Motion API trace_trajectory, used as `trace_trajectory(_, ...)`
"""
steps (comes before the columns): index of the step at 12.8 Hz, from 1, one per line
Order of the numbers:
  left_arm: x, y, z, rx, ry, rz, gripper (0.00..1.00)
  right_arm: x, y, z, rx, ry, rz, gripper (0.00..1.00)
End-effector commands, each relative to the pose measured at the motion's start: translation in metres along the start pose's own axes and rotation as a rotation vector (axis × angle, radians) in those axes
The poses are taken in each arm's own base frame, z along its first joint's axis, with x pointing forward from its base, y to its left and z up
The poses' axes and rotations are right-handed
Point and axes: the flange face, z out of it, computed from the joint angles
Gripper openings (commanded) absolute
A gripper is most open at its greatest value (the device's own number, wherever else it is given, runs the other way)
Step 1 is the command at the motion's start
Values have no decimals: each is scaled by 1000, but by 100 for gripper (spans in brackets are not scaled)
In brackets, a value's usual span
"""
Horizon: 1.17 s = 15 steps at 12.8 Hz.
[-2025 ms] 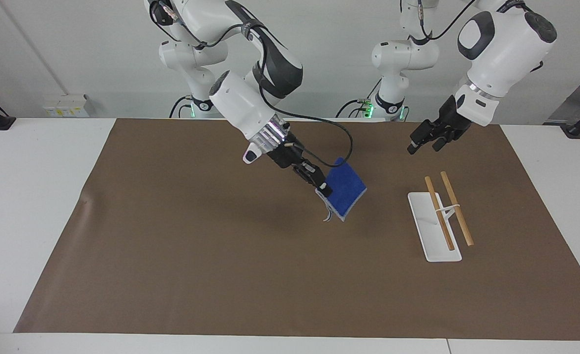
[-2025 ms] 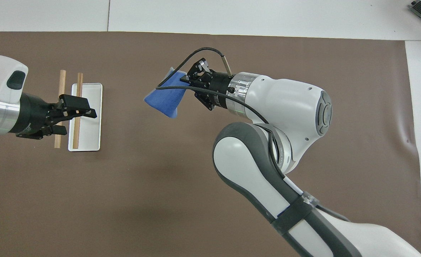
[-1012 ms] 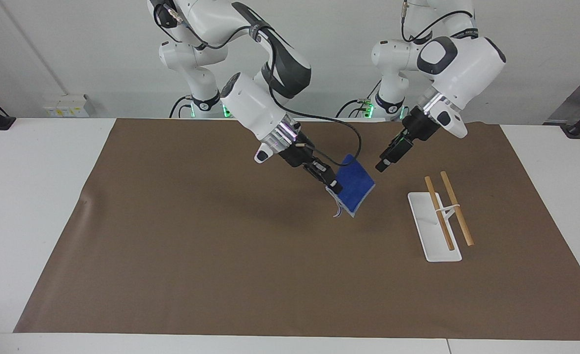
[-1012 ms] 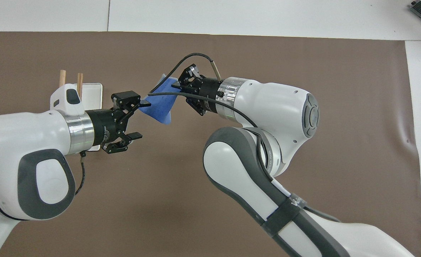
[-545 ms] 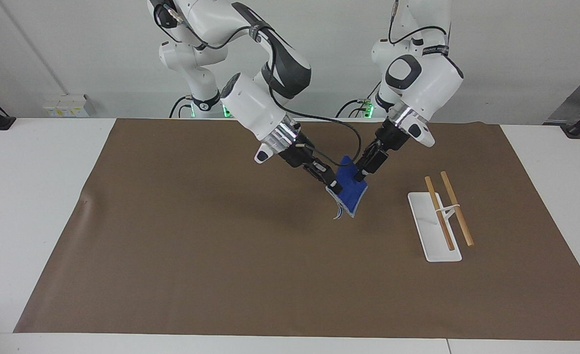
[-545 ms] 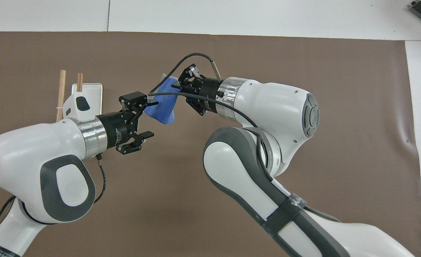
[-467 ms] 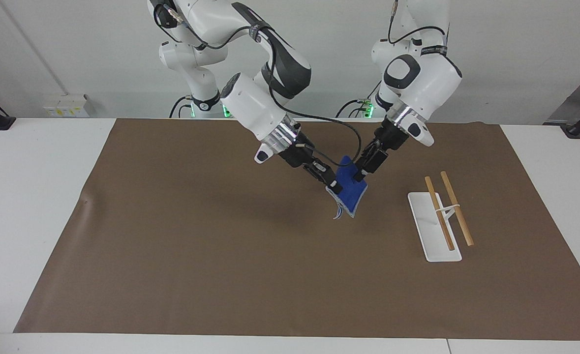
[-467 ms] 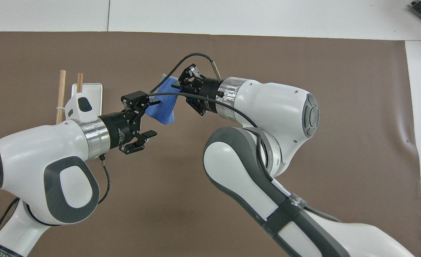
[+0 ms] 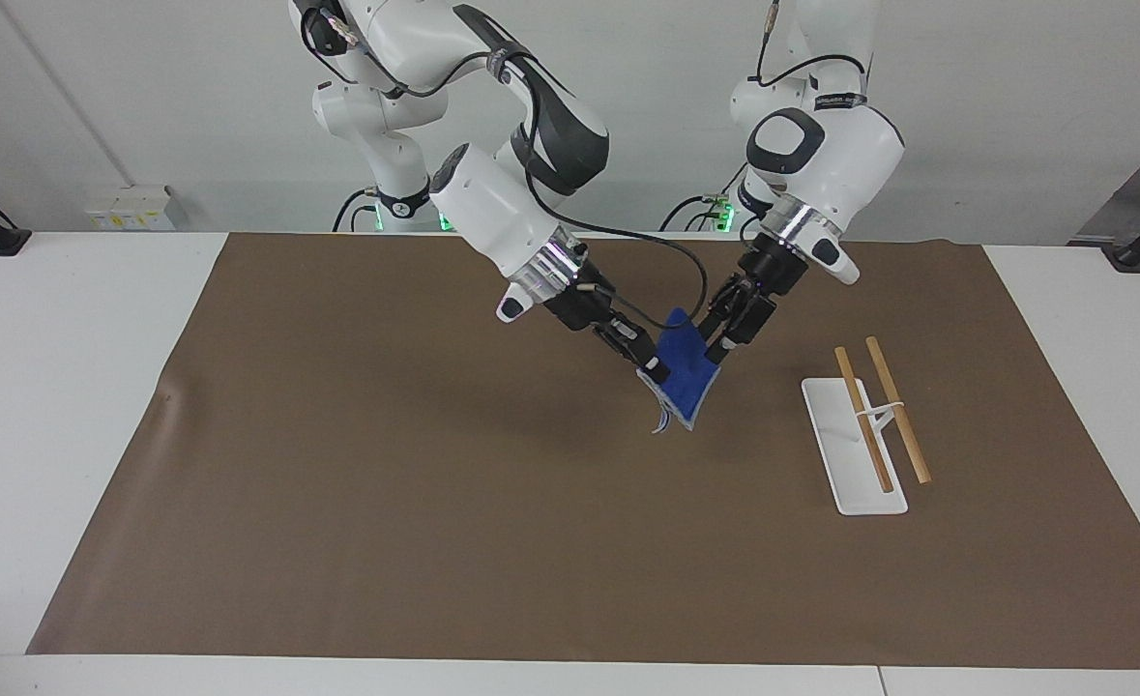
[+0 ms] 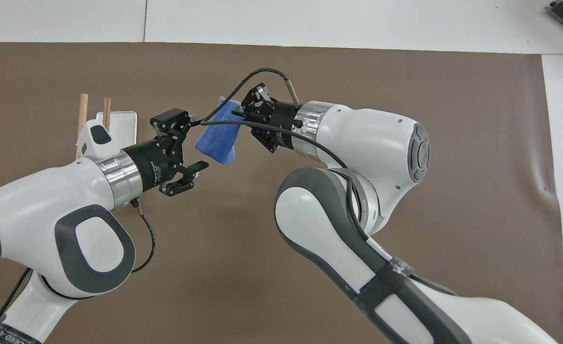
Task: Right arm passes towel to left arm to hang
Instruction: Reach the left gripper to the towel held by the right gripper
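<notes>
The towel [image 9: 687, 375] [image 10: 217, 141], bright blue with a pale grey edge, hangs in the air above the middle of the brown mat. My right gripper [image 9: 656, 371] [image 10: 237, 114] is shut on one edge of it. My left gripper [image 9: 716, 354] [image 10: 196, 143] is open at the towel's free edge. In the overhead view one of its fingers [image 10: 191, 119] lies on either side of that edge. Whether the fingers touch the cloth I cannot tell.
A white rack base [image 9: 845, 474] [image 10: 121, 117] carrying two wooden rods [image 9: 887, 411] [image 10: 82, 109] stands on the brown mat [image 9: 386, 503] toward the left arm's end of the table. The right arm's black cable [image 9: 671, 253] loops over the towel.
The left arm swung in from over the rack to the towel, its gripper open throughout. The right gripper kept hold of the towel and shifted only slightly.
</notes>
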Motion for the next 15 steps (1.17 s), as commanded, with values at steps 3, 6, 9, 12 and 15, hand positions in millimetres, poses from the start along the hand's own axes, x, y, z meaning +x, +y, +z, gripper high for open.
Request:
trace_trajectory(3,-2,5,5,-19,-4,-21,67,0,-4,-3,8,-12,7,0)
trace_trajectory(6,-2,4,5,-16,-3,-5,30,1,-4,-3,8,-10,6,0)
trace_trajectory(9,-1,4,5,-15,0,72,0,1,-4,-3,7,-10,7,0)
trace_trajectory(12,1,5,4,-16,2,140,0,0,-4,-4,8,-10,7,0)
trace_trajectory(15,1,5,4,-16,3,201,0,1,-2,-3,4,-8,11,14)
